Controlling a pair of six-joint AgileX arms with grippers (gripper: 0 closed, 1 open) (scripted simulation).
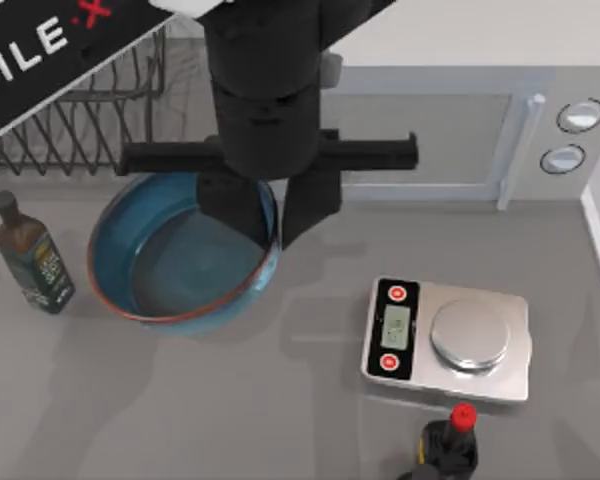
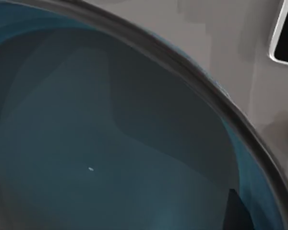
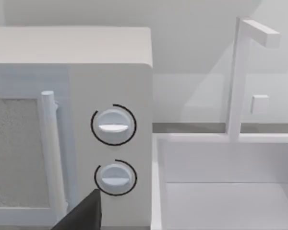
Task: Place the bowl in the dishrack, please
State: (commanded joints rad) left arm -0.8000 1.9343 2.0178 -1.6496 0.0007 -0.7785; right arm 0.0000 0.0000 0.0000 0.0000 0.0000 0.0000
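Observation:
The bowl (image 1: 160,270), glossy blue inside with a reddish-brown rim, rests on the grey table left of centre. My left gripper (image 1: 276,225) hangs over its back right rim, one finger inside the bowl and one outside, shut on the rim. The left wrist view looks down on the bowl's blue inside (image 2: 110,143), with a dark fingertip (image 2: 235,213) at its wall. The dishrack (image 1: 90,120), dark wire bars, stands behind the bowl at the back left, partly hidden by my left arm. A dark part of my right gripper (image 3: 84,213) faces the microwave in the right wrist view.
A dark oil bottle (image 1: 30,255) stands left of the bowl. A kitchen scale (image 1: 450,338) with a steel pan lies at the right, and a red-capped bottle (image 1: 450,445) stands in front of it. A white microwave (image 1: 460,130) lines the back, with a white sink (image 3: 221,182) beside it.

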